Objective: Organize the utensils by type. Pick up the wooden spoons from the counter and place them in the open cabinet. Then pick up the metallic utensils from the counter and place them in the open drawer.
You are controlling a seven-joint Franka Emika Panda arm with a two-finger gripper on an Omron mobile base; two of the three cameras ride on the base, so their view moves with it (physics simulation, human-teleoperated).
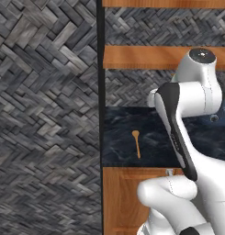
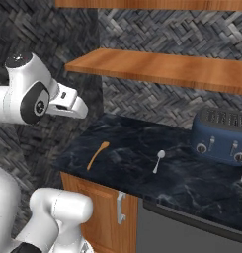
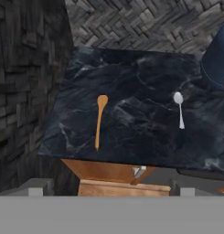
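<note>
The robot is starting on the first step, fetching a wooden spoon (image 3: 100, 120), and nothing is being held yet: the gripper (image 3: 106, 187) is standing with its jaws wide open and empty, well above the counter (image 3: 141, 137). The spoon is lying flat left of centre in the hand view, its long axis running nearly top to bottom, bowl pointing to the top of the frame, handle toward the counter's near edge. The metal spoon (image 3: 179, 108) is lying well apart to its right (bowl also up). The next move is probably calling for descending over the wooden handle, jaws straddling it crosswise.
</note>
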